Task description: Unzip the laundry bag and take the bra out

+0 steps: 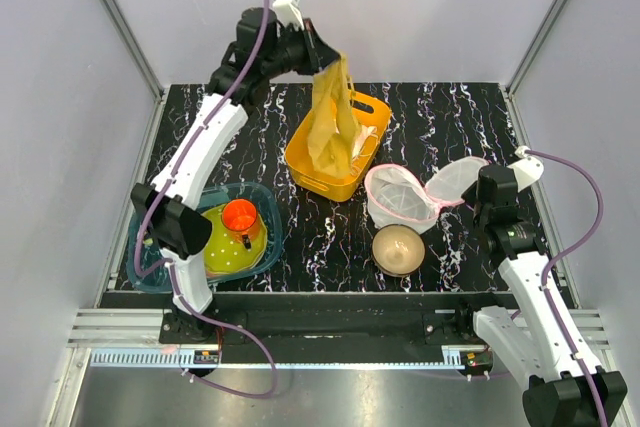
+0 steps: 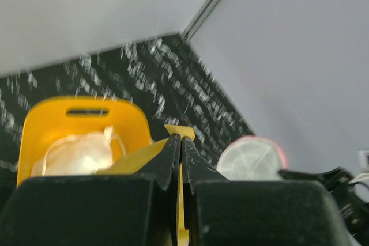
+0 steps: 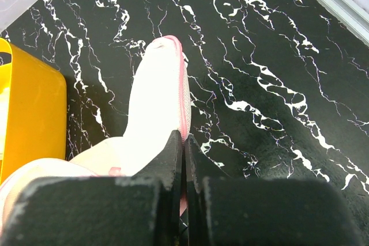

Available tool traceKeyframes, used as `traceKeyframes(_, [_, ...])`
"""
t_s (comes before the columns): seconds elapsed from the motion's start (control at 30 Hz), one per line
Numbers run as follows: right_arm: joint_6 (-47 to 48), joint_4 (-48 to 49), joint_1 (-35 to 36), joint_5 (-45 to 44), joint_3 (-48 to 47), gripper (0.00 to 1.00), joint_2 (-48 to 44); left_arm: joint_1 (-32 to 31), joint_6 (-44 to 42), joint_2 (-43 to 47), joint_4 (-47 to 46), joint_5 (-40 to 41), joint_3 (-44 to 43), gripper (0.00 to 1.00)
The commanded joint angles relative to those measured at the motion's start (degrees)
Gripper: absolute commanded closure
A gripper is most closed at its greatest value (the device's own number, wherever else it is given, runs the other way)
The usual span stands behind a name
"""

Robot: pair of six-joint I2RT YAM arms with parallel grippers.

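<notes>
Black marbled table (image 1: pixel 450 117) underneath. Left pincer (image 1: pixel 322 55) raised high, clamped shut on the bra (image 1: pixel 335 122), hanging straight beneath it over the orange basket (image 1: pixel 300 162). Right pincer (image 3: pixel 184 142) low, pinching the pink rim of the laundry bag (image 1: pixel 400 197), lying open just to its left.

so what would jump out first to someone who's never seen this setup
The bra dangles high from the left claw, over the orange basket at the middle back of the black marbled table. To the right, the laundry bag lies open, its pink-trimmed flap pinched in the right claw.
</notes>
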State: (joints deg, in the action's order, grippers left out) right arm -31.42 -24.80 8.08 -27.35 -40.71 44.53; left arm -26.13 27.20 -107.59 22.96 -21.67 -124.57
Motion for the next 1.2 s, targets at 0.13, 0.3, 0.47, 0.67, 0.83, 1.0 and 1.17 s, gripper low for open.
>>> traceKeyframes(0.13, [0.13, 0.72, -0.34, -0.07, -0.07, 1.00, -2.43, 0.99, 0.13, 0.54, -4.23, 4.26, 18.56, 1.00])
traceKeyframes(0.3, [0.22, 0.10, -0.43, -0.07, -1.04, 1.00, -2.61, 1.52, 0.31, -3.94, 0.75, 1.03, 16.75, 0.51])
traceKeyframes(0.47, [1.27, 0.54, -0.43, -1.82, -4.46, 1.00, -1.82, 1.43, -0.04, 2.19, 2.26, -0.57, 17.25, 0.02])
traceKeyframes(0.67, [4.52, 5.72, -0.78, -5.86, -11.40, 1.00, 4.92, 0.20, -3.03, 13.97, 2.97, 3.74, 23.92, 0.01])
traceKeyframes(0.83, [8.21, 12.04, -5.16, -10.08, -16.67, 1.00, 12.93, -0.06, -3.82, 18.82, 3.32, 5.06, 29.99, 0.01])
traceKeyframes(1.0, [7.08, 10.57, -15.09, -2.81, -21.84, 0.42, 19.53, -0.06, -5.14, 21.98, 4.72, 5.50, 34.47, 0.01])
traceKeyframes(1.17, [5.41, -1.65, -15.55, 1.40, -30.04, 0.00, 24.90, -0.06, -5.67, 24.27, 4.72, 6.90, 39.22, 0.01])
